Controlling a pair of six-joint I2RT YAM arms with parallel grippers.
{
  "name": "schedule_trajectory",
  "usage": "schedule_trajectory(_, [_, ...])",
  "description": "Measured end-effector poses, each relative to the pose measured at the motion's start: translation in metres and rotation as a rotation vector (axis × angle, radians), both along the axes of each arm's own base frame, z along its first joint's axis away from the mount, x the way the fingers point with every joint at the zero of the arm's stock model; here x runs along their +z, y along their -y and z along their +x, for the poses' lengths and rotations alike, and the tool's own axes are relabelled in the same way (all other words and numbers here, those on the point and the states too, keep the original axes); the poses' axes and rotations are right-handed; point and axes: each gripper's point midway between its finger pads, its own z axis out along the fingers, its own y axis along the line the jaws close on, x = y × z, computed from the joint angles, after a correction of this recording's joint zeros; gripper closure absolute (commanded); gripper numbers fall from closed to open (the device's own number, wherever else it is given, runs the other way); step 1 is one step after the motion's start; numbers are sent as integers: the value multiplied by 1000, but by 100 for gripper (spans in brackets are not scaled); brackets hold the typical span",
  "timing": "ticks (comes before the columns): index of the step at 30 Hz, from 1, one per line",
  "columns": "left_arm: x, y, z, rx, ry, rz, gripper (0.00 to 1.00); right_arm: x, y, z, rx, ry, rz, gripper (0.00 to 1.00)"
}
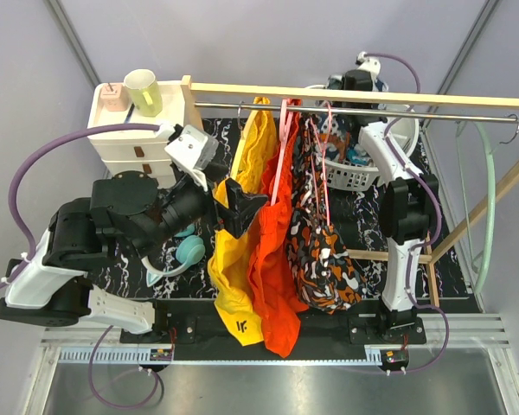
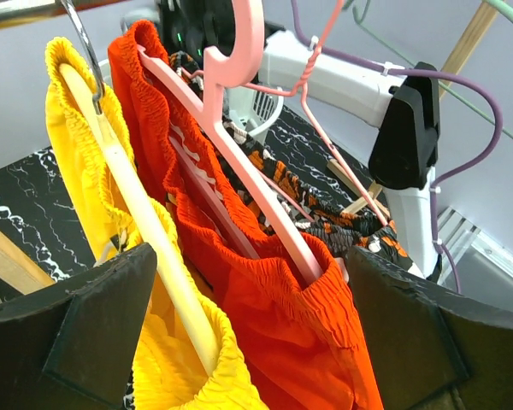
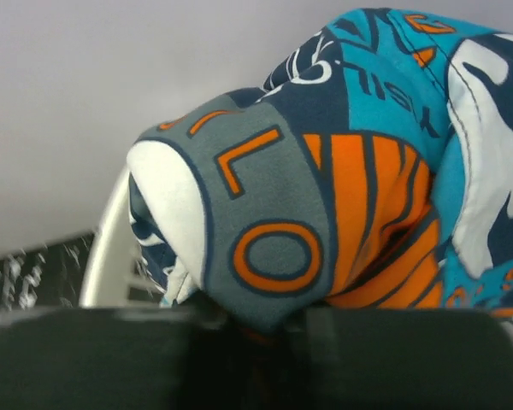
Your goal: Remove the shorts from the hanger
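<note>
Basket (image 1: 355,179) holds blue shorts (image 3: 368,171) pinched by right claw (image 3: 265,329).

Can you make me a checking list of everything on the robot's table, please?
Surface: black marbled table top.
Job's things: dark grey orange-blotched shorts hanging on a pink wire hanger; blue-teal patterned shorts bunched at the right gripper.
Clutter: plain yellow shorts, plain orange-red shorts, white drawer unit, green mug, teal headphones, white laundry basket.
Grippers: left gripper open at the yellow shorts; right gripper shut on the blue-teal patterned shorts.
Cables: purple cables loop by both arms.
Surroundings: wooden rail frame, grey walls.
</note>
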Motion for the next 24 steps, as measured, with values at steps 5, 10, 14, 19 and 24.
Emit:
schedule_trajectory(5, [6, -2, 0, 0, 2, -15, 3, -52, -4, -31, 31, -196, 22, 21])
schedule_trajectory(10, [8, -3, -1, 1, -6, -31, 3, -48, -8, -82, 73, -292, 73, 9])
schedule_trajectory(14, [13, 0, -3, -8, -23, -52, 2, -15, -9, -125, 111, -296, 111, 4])
schedule_trajectory(19, [27, 6, -11, -55, -50, -119, 3, 14, -24, -188, 234, -312, 189, 2])
schedule_trajectory(24, [36, 18, -24, -133, -86, -177, 4, -16, -61, -269, 401, -447, 241, 2])
